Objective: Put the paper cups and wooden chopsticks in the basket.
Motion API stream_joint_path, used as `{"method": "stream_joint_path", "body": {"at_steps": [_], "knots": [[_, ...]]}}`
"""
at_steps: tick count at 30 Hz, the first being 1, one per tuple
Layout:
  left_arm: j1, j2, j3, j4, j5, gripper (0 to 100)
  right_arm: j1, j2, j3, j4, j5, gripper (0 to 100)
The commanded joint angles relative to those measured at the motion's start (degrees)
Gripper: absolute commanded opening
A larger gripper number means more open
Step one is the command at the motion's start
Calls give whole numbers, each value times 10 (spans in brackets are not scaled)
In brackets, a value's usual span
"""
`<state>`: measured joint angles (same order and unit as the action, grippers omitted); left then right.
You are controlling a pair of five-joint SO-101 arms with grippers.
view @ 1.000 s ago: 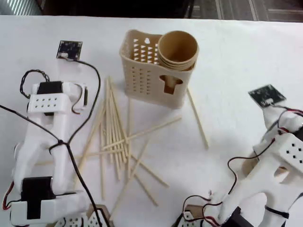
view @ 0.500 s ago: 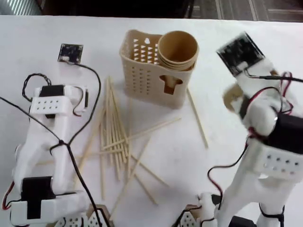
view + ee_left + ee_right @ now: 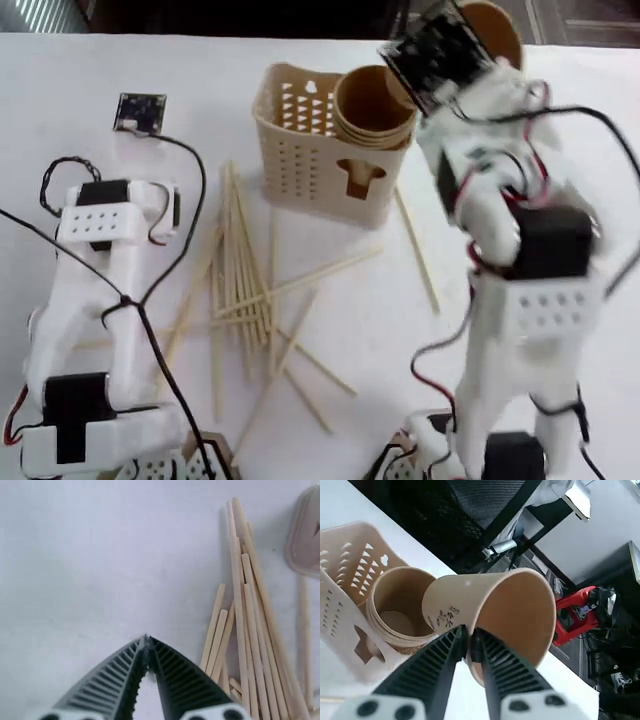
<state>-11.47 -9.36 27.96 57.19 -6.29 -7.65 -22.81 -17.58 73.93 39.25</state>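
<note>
The left jaws sit closed and empty over the tabletop [image 3: 60,90], just beside the scattered wooden chopsticks [image 3: 245,285]. Farther back, the basket [image 3: 300,165] holds stacked paper cups [image 3: 372,100]. The right jaws pinch the rim of a tilted cup [image 3: 490,605] near them.

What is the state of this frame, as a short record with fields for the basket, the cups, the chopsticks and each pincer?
Basket: beige perforated plastic basket, upright on the white table
Cups in basket: stack of tan paper cups at one end
Chopsticks: loose wooden chopsticks, scattered on the table in front of the basket
Right pincer: shut on the wall of a single tan paper cup, tilted in the air near the stack
Left pincer: shut, empty, over the table beside the chopsticks
</note>
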Motion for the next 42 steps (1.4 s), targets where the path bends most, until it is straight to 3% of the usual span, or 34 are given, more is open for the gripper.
{"method": "stream_joint_path", "body": {"at_steps": [1,6,31,38,42], "knots": [[-6,-22,-2,-11,4,24,-28,31,-25,-23,-5,19],[-6,-22,-2,-11,4,24,-54,64,-25,-25,-5,19],[-7,-19,-2,-20,2,24,-56,43,-68,47,-4,22],[-7,-22,12,-33,1,24,-74,43,-71,30,-33,173],[-10,-22,16,-40,1,24,-81,43,-69,6,-66,195]]}}
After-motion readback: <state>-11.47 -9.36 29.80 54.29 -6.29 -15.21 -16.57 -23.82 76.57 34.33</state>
